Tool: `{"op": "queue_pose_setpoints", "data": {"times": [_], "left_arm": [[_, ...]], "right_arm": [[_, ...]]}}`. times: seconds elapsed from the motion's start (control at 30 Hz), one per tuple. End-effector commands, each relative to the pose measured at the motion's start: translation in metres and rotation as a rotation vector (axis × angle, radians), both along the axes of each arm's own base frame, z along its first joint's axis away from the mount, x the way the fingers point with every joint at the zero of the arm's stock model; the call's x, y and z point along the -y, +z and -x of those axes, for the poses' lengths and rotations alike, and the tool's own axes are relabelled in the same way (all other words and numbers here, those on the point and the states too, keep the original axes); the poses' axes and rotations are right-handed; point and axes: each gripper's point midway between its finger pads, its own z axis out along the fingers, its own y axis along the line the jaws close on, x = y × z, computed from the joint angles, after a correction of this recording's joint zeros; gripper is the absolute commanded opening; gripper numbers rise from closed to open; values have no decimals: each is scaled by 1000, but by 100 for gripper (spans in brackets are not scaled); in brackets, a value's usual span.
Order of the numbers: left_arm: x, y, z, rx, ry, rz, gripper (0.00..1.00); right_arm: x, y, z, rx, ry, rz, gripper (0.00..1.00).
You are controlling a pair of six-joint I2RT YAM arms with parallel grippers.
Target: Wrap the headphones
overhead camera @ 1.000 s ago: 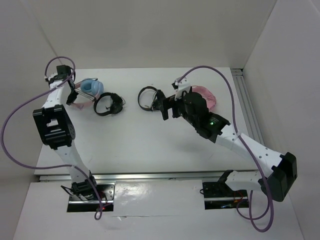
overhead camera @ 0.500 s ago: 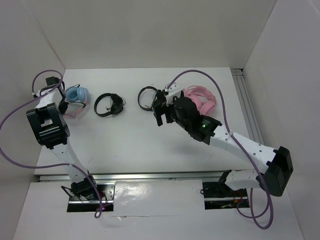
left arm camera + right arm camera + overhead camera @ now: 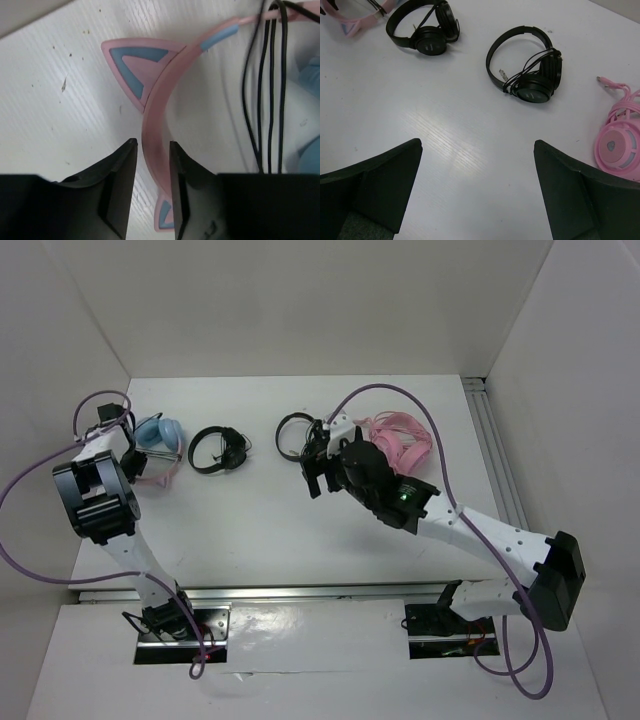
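As L claw (image 3: 151, 145) has just eased from clamped to a narrow gap astride pink headband (image 3: 159, 87), item reads as released: headphones (image 3: 160, 430), now further left on table (image 3: 300, 530), by L wall. Cable (image 3: 271, 100) strands cross band; wrap prob. near done. R claw (image 3: 477, 150): wide, empty.
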Motion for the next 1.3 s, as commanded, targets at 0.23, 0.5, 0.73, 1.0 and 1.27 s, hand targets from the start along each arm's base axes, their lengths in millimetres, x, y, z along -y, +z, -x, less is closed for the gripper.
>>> {"op": "queue_pose_setpoints", "data": {"times": [0.23,0.5,0.73,1.0,1.27], "left_arm": [[15,46,4,122,-20,3,61],[36,99,4,246,-135,28,100],[112,192,12,613,-507,173,100],[225,304,117,987,-904,49,100],[272,276,164,1033,-1057,175,100]], "right_arm": [[-16,29,8,47,26,-38,100],[-5,53,9,58,-37,-80,100],[58,90,27,-2,-235,-64,100],[144,149,75,38,-289,-139,100],[185,164,107,44,-277,-222,100]]}}
